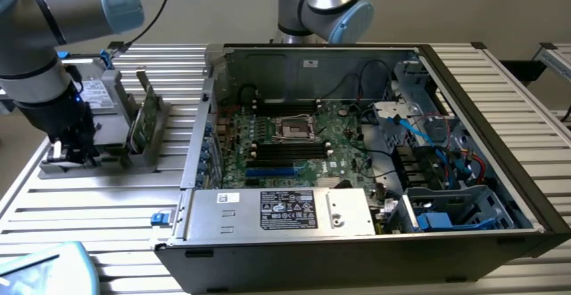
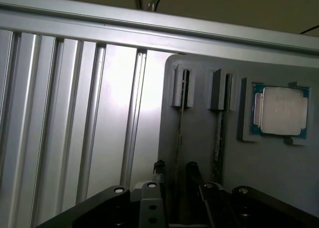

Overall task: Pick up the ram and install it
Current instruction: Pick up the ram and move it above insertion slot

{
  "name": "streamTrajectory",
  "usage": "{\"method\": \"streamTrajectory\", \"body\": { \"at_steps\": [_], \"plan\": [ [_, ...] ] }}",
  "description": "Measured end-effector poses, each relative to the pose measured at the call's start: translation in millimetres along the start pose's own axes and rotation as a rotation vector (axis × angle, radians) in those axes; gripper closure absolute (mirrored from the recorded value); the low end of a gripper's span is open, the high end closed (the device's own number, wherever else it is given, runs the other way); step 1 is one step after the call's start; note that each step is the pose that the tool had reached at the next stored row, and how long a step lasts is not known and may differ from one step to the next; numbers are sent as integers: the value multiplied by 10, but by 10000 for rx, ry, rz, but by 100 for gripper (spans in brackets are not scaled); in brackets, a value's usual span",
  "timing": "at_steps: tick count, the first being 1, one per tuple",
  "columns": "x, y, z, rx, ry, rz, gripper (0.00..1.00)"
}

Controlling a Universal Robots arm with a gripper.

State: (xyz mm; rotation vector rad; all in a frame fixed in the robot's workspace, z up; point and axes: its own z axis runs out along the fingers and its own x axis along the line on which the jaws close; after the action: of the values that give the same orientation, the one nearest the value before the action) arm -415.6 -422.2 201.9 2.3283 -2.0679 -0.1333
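Note:
Two green ram (image 1: 139, 124) sticks stand on edge in a grey holder (image 1: 63, 171) on the slatted table, at the exterior view's left of the open computer case. My gripper (image 1: 71, 153) hangs low over the holder, right above the sticks. In the wrist view the ram (image 2: 178, 133) shows edge-on as a thin line running from its slot toward my gripper (image 2: 175, 170). My fingers (image 2: 158, 169) stand apart, open, one on each side of that line and gripping nothing. A second stick (image 2: 219, 138) sits beside it.
A processor chip (image 2: 280, 111) lies in a pocket of the holder (image 2: 199, 138). The case (image 1: 312, 67) holds the green motherboard (image 1: 330, 141) with long black slots (image 1: 290, 149) and a silver power supply (image 1: 285, 208) at its front. A second arm (image 1: 325, 1) stands behind the case.

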Motion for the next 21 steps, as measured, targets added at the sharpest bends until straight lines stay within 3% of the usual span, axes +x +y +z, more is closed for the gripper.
{"method": "streamTrajectory", "body": {
  "at_steps": [21],
  "plan": [
    [0,25,80,-17,-3,1,69]
  ]
}}
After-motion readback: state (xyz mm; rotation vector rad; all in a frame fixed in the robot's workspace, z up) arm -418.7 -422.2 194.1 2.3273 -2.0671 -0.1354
